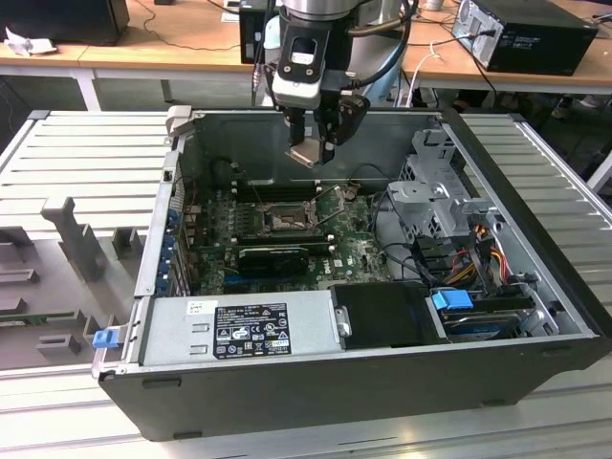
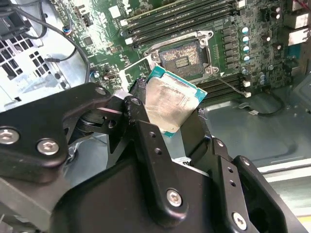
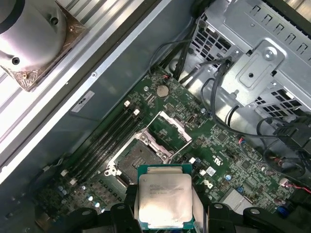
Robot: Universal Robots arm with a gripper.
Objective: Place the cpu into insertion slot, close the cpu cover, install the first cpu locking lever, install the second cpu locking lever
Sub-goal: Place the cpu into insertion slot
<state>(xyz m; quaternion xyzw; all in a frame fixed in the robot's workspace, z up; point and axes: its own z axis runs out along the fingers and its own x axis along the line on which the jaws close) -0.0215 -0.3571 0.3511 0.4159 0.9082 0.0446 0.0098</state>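
Gripper (image 1: 312, 151) clenched on the cpu (image 3: 164, 196), a flat square chip with a scuffed silvery lid and teal rim. In the exterior view it hangs at 12 o'clock of the black insertion slot (image 1: 285, 222). The frame-shaped cpu cover (image 3: 176, 126) is raised. The steel case (image 1: 382, 382) sits on a ribbed grey table (image 1: 96, 153).

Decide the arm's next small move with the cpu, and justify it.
Probably lower the cpu toward the insertion slot. The gripper holds it above the open case, the slot looks bare, and the cpu cover stands open.
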